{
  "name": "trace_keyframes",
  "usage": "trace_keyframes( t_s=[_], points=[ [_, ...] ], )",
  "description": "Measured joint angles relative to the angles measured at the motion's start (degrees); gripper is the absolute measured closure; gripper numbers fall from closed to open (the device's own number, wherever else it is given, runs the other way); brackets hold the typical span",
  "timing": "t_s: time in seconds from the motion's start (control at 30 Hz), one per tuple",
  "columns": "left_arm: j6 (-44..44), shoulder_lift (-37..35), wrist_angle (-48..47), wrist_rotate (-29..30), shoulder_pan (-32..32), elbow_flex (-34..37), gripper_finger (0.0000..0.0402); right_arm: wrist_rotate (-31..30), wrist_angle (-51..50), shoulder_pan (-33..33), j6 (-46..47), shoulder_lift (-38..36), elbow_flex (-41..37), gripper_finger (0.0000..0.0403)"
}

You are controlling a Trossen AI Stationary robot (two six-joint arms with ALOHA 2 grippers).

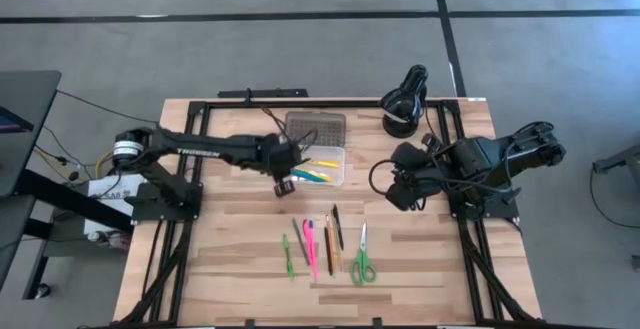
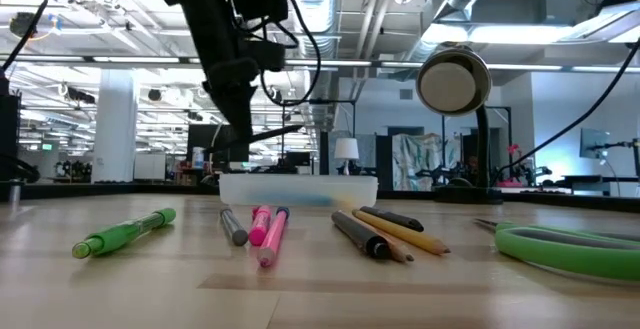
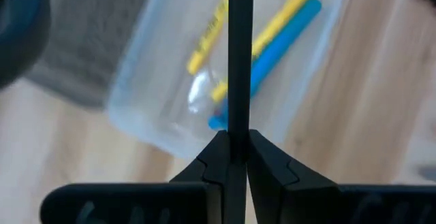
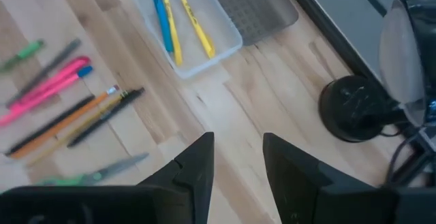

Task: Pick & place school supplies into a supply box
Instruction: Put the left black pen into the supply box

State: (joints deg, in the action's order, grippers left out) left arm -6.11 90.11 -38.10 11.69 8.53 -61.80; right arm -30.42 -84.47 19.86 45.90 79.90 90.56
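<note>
My left fingers (image 1: 283,182) are hovering over the supply box (image 1: 322,166), which is sitting mid-bench (image 1: 240,239) with its lid (image 1: 315,128) lying behind it. Three pens (image 1: 314,173) are lying inside. The remaining pens (image 1: 312,244) and scissors (image 1: 362,259) are lying in front. My right fingers (image 1: 402,194) are waiting right of the box.

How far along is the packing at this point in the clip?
Done: two yellow pens and a blue one lie in the supply box. In hand: left gripper holds a black pen above it. Left: remaining pens and scissors on the table; right gripper waits.
</note>
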Motion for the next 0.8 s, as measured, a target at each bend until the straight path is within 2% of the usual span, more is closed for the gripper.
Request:
trace_keyframes(
  t_s=[0.17, 0.37, 0.67, 0.8],
  points=[
    [11.7, 0.0, 5.7, -3.2, 4.2, 0.0, 0.0378, -0.1, 2.7, 0.0, 2.9, 0.0, 0.0, 0.0282],
    [18.9, 0.0, 10.6, -6.8, 6.7, 0.0, 0.0378, -1.3, 4.4, 0.0, 5.8, 0.0, 0.0, 0.0282],
    [21.5, 2.9, 14.7, -11.8, 8.7, -0.1, 0.0378, -2.9, 4.7, -0.5, 7.3, 0.0, 0.0, 0.0282],
    [21.6, 5.2, 15.6, -11.3, 8.8, -0.3, 0.0378, -2.9, 5.1, -0.5, 7.2, 0.1, 0.0, 0.0282]
  ],
)
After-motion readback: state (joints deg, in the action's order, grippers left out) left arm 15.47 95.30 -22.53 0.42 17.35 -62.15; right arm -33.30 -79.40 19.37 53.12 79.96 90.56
